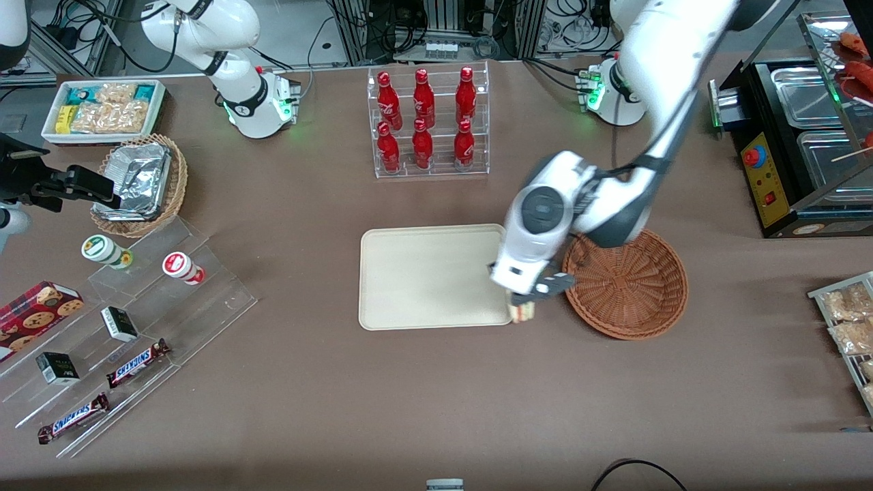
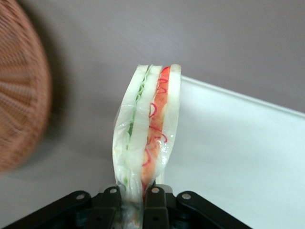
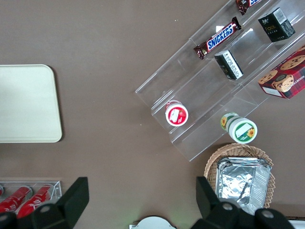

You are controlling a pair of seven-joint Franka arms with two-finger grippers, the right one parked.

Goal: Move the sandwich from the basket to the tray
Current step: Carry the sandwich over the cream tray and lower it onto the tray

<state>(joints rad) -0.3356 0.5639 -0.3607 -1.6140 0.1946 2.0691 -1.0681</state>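
My left gripper [image 1: 526, 300] hangs between the basket and the tray, at the tray's corner nearest the front camera on the basket's side. It is shut on the sandwich [image 2: 148, 129], a clear-wrapped wedge of pale bread with red and green filling, whose tip shows below the fingers [image 1: 524, 314]. The fingers [image 2: 155, 202] pinch the wrapper's end. The reddish-brown woven basket [image 1: 627, 286] sits beside the gripper with nothing in it; its edge [image 2: 21, 109] shows in the wrist view too. The cream tray [image 1: 433, 276] lies flat and bare, its rim [image 2: 238, 93] just under the sandwich.
A clear rack of red bottles [image 1: 426, 123] stands farther from the front camera than the tray. A tan basket with foil trays [image 1: 140, 181], a white snack bin [image 1: 102, 109] and stepped acrylic shelves with candy bars [image 1: 136, 361] lie toward the parked arm's end. A black food warmer [image 1: 798, 150] stands at the working arm's end.
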